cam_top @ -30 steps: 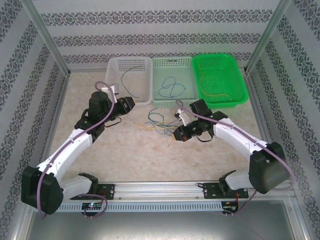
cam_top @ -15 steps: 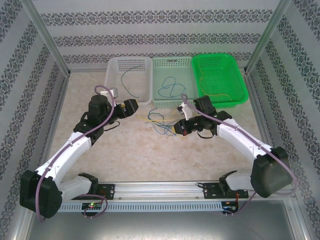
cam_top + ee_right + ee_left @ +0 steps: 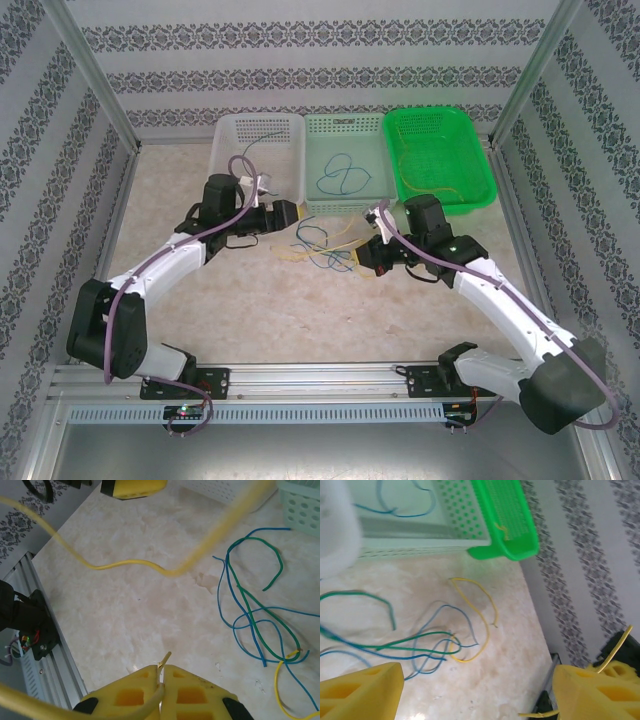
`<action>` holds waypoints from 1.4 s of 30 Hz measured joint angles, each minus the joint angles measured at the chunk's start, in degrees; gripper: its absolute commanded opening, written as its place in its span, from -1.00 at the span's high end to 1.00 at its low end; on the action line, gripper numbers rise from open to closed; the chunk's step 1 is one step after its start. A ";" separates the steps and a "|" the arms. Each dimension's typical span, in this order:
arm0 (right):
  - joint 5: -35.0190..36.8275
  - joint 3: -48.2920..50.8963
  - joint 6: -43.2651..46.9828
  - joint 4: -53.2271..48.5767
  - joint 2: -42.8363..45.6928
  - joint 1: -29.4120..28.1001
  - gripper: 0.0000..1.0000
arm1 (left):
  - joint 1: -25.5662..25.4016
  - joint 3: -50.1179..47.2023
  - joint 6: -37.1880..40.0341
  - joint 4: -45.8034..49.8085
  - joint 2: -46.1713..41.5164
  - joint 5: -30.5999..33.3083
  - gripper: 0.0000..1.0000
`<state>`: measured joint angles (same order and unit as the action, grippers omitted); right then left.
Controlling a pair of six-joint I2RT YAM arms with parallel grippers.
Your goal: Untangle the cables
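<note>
Top external: blue cable (image 3: 340, 178) in middle basket (image 3: 343, 119)

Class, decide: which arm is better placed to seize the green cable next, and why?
Left. The left pincer is open, facing the green cable; the right pincer is shut on a yellow cable.

Walled at 9, 12 and 3 o'clock by white panels (image 3: 320, 60) banded with dark floral stripes. Floored with a glossy beige marble-look tabletop (image 3: 270, 310), evenly and softly lit. Framed by aluminium posts (image 3: 92, 75) slanting at 10 and 2 o'clock; edged at 6 o'clock with a slotted metal rail (image 3: 320, 376).
</note>
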<state>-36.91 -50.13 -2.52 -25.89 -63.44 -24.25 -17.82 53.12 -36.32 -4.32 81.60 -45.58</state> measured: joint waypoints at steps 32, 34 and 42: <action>-0.04 0.07 1.25 0.76 0.22 0.00 1.00 | -13.73 7.13 4.24 -5.09 9.35 -12.68 0.60; 0.00 0.17 1.25 1.05 0.26 0.00 1.00 | -13.68 7.41 4.76 -4.76 9.53 -11.10 0.81; 0.33 3.28 0.92 0.94 1.20 0.00 1.00 | -5.51 5.14 0.09 -5.14 8.37 -2.10 1.00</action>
<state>-36.58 -46.85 -1.61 -24.95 -62.24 -24.25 -23.33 58.26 -36.23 -9.45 89.97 -47.68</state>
